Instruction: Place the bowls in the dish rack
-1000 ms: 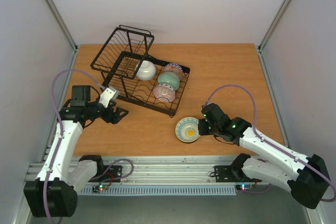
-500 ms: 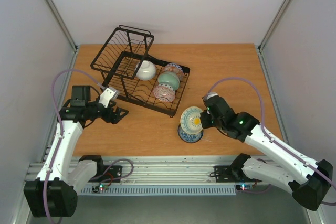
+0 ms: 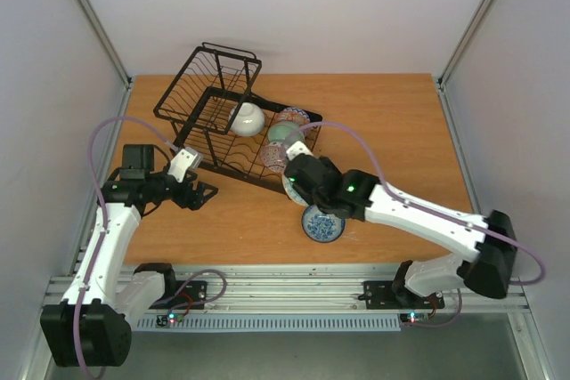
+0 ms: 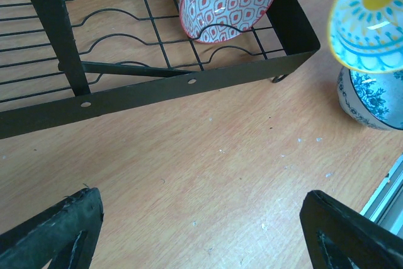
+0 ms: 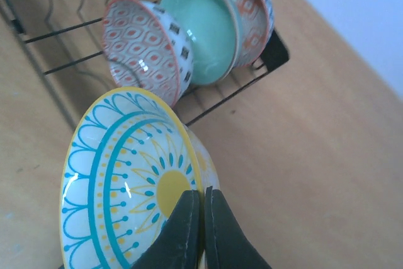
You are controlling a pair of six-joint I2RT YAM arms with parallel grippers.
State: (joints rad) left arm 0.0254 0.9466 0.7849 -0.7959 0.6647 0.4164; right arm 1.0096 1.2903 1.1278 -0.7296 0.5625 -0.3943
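Left claw (image 3: 205,192) is hanging wide open with nothing in it, well above the table (image 3: 392,122) just off the near-left side of the rack (image 3: 207,88). The rack sits at an angle toward the back left, tall basket end farthest away. Four bowls are already in the flat slotted part: a white bowl (image 3: 248,118) up by the basket, then a row of three on edge, a back red bowl (image 5: 250,5), a green bowl (image 5: 204,29) nested against it, and a front red bowl (image 5: 140,47) closest to the rack's near corner. Right next to that corner the right claw (image 5: 203,194) is clamped tight on the rim of the yellow bowl (image 5: 126,181), the blue-patterned one with the yellow centre. That bowl is up off the table, tipped on its edge, just beside the front red bowl but outside the rack; can't tell if they touch. Right under it a blue bowl (image 4: 371,102) sits on the table near the front edge.
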